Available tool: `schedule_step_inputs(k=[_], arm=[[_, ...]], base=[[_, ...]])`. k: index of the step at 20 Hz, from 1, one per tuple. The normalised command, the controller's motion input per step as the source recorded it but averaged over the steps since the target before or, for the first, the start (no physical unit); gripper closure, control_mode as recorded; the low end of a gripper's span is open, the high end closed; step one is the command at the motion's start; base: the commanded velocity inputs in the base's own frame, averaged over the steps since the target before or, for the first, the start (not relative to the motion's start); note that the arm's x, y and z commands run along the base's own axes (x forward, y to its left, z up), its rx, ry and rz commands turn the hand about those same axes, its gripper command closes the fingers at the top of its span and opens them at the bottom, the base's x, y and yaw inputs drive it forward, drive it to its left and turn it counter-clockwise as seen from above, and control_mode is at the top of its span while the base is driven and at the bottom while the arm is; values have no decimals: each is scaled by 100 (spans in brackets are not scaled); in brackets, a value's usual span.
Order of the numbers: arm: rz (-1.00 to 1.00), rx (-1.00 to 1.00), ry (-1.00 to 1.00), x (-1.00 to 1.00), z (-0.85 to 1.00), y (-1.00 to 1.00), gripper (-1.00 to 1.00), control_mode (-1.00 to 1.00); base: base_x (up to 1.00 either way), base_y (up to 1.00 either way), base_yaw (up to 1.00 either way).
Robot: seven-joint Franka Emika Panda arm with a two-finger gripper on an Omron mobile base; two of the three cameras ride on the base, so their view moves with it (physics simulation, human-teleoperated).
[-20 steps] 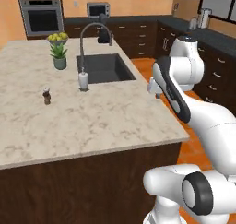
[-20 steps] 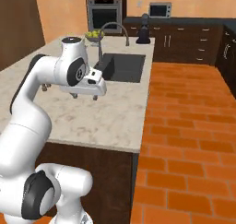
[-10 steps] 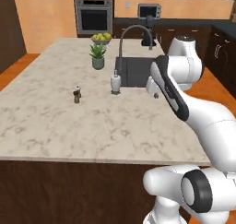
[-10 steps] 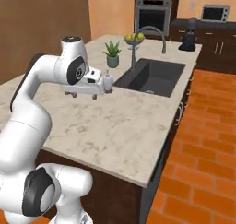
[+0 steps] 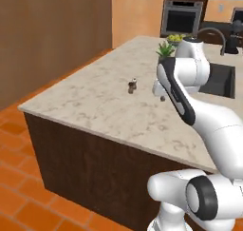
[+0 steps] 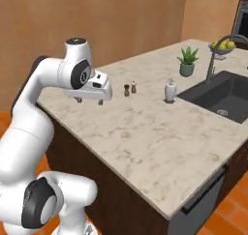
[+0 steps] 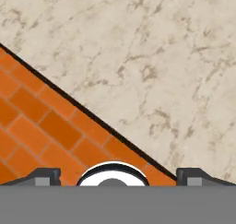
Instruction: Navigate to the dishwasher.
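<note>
The dishwasher (image 6: 207, 211) is a flat grey front with a dark bar handle, set in the island's side below the counter edge, at the bottom right of the right base view. My gripper (image 6: 89, 101) hangs over the near left part of the marble island counter (image 6: 145, 132), far from that front. The dishwasher can't be seen in the left base view. In the hand view the gripper (image 7: 118, 176) is open, its fingertips (image 7: 44, 175) wide apart with nothing between them, above the counter edge and orange brick floor (image 7: 32, 126).
On the counter stand two small shakers (image 6: 130, 88), a soap dispenser (image 6: 170, 91), a potted plant (image 6: 187, 62), a fruit bowl (image 6: 223, 46) and a dark sink (image 6: 224, 96) with a curved faucet (image 6: 218, 50). A wood-panelled wall (image 5: 52, 35) runs on the left; wall ovens (image 5: 182, 16) stand behind.
The whole scene has shifted right in both base views: the base has driven and turned, so the island's left end and the wood wall came into view. The arm holds the same pose.
</note>
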Motion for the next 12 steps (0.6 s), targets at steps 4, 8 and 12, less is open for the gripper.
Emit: schedule_step_inputs(k=[4, 8, 12], arm=[[0, 0, 0, 0, 0, 0, -100, 100], [0, 0, 0, 0, 0, 0, -100, 100], [0, 0, 0, 0, 0, 0, -100, 100]], base=[[-63, -11, 64], [-75, 13, 63], [-30, 15, 69]])
